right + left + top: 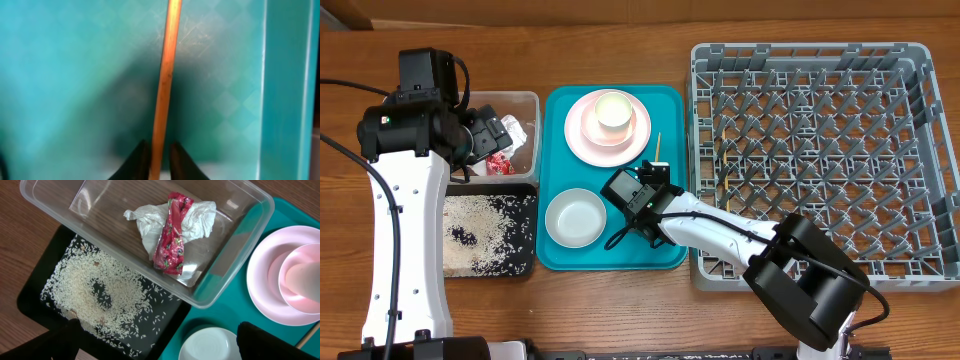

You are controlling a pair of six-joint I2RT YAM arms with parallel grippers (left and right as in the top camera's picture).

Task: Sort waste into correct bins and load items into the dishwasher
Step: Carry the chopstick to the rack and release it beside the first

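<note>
My right gripper [159, 160] is low over the teal tray, its two dark fingers closing on either side of a thin wooden chopstick [167, 70]. In the overhead view the chopstick [658, 148] pokes out beyond the right gripper [653, 172], next to the dishwasher rack [820, 150]. My left gripper [160, 347] hangs wide open and empty over the bins. The clear tub [235, 235] holds a crumpled napkin [200, 217] and a red wrapper [172, 235]. Rice [85, 280] lies in the black tray [30, 297]. A pale plate [582, 130] carries a small cup [613, 110].
The teal tray [555, 150] also holds a pale bowl [574, 217] at its near left. The right arm [800, 270] lies across the front left corner of the rack. The rack's lattice floor and pegs hold a thin wooden chopstick.
</note>
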